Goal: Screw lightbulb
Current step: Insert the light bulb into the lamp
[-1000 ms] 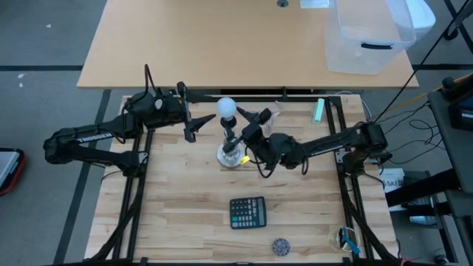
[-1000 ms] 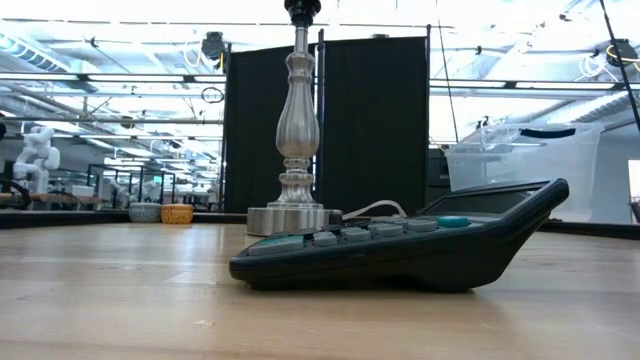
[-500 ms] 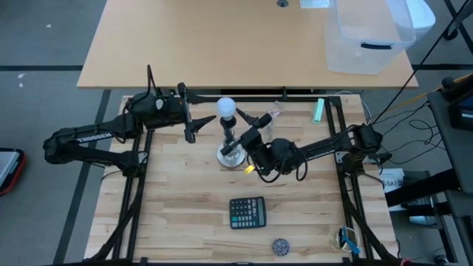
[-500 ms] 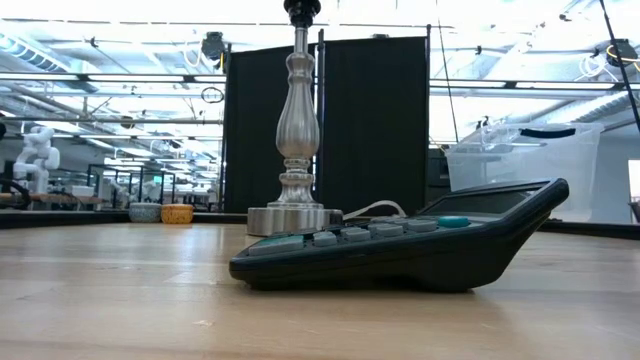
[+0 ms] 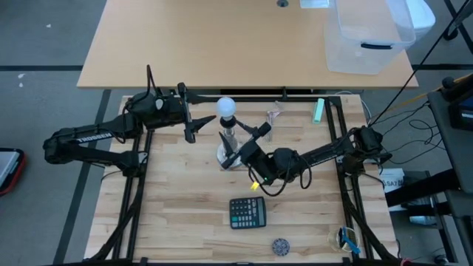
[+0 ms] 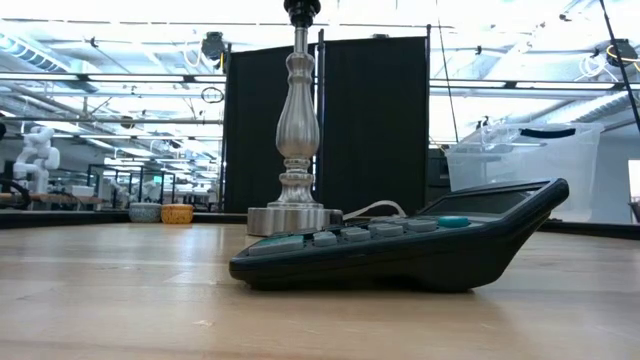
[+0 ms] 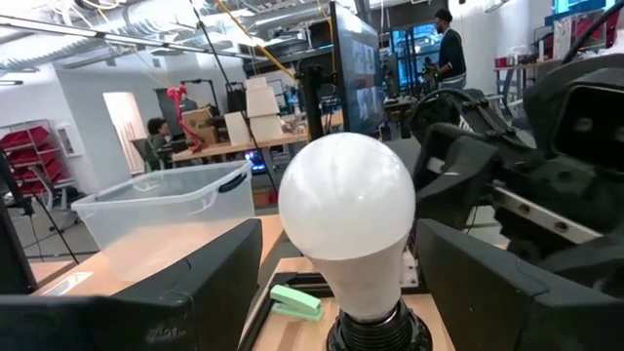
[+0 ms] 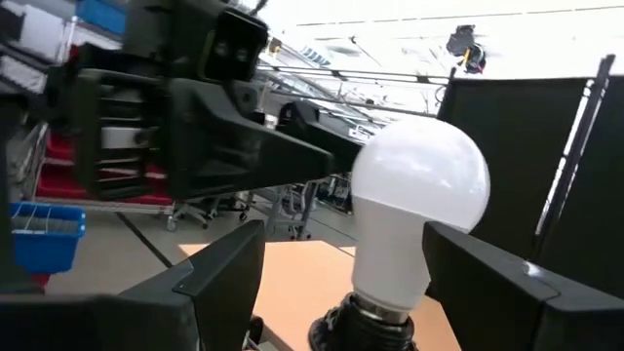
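Note:
The frosted white lightbulb (image 5: 227,107) sits upright with its base in the dark socket (image 7: 375,331) on top of the silver stand (image 6: 297,120). The stand rests on its round base (image 5: 228,157) on the wooden table. My left gripper (image 5: 199,125) hangs open just left of the bulb and aims at it, touching nothing. My right gripper (image 5: 247,144) is open on the bulb's right and near side. In its wrist view the bulb (image 8: 419,195) shows ahead between the two fingers, apart from both.
A black calculator (image 5: 247,213) lies near the front of the table, with a small round object (image 5: 280,245) closer to the edge. A green clip (image 5: 318,111) lies at the far right. A clear plastic bin (image 5: 369,33) stands on the table behind.
My right gripper has drawn away from the bulb toward the table's near edge and slightly left, rolling about its own axis as it went. Its fingers have stayed open. The bulb and stand have not moved.

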